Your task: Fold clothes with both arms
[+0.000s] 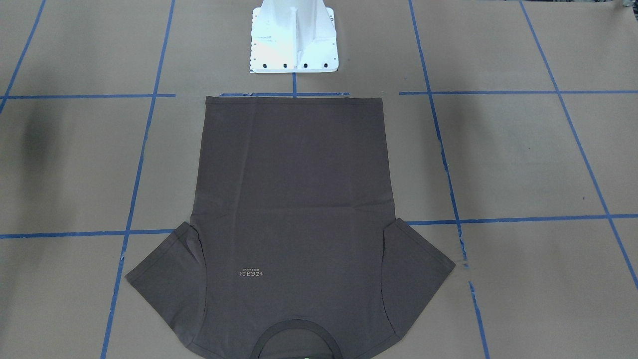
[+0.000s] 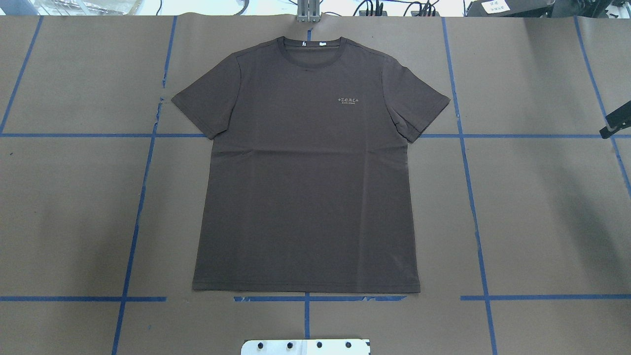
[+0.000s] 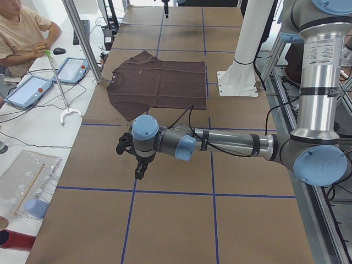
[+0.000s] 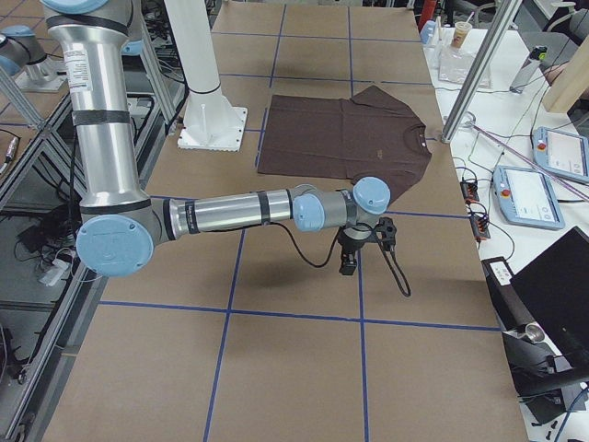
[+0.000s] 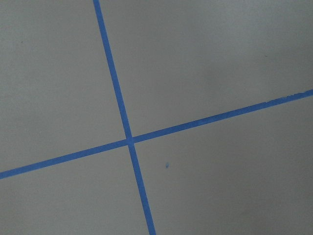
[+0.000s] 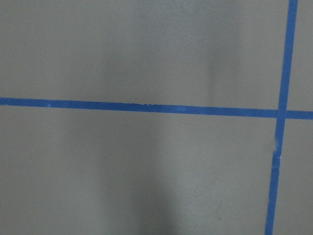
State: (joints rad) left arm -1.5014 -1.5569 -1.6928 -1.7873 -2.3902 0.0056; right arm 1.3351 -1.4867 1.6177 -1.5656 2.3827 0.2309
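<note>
The dark brown-grey T-shirt (image 2: 305, 172) lies flat and face up on the brown paper, collar at the far edge and hem towards the pedestal. It also shows in the front view (image 1: 294, 199) and both side views (image 3: 159, 82) (image 4: 340, 138). My left gripper (image 3: 139, 171) hangs over bare paper well off the shirt's sleeve side, fingers pointing down; I cannot tell whether it is open or shut. My right gripper (image 4: 349, 262) hangs over bare paper on the other side; its state cannot be told either. Both wrist views show only paper and blue tape.
The white bolted pedestal (image 1: 294, 40) stands just behind the shirt's hem. Blue tape lines (image 2: 473, 197) grid the paper. A black part (image 2: 616, 121) pokes in at the overhead view's right edge. An operator (image 3: 19, 33), tablets and a metal post (image 3: 82, 38) are along the far table edge.
</note>
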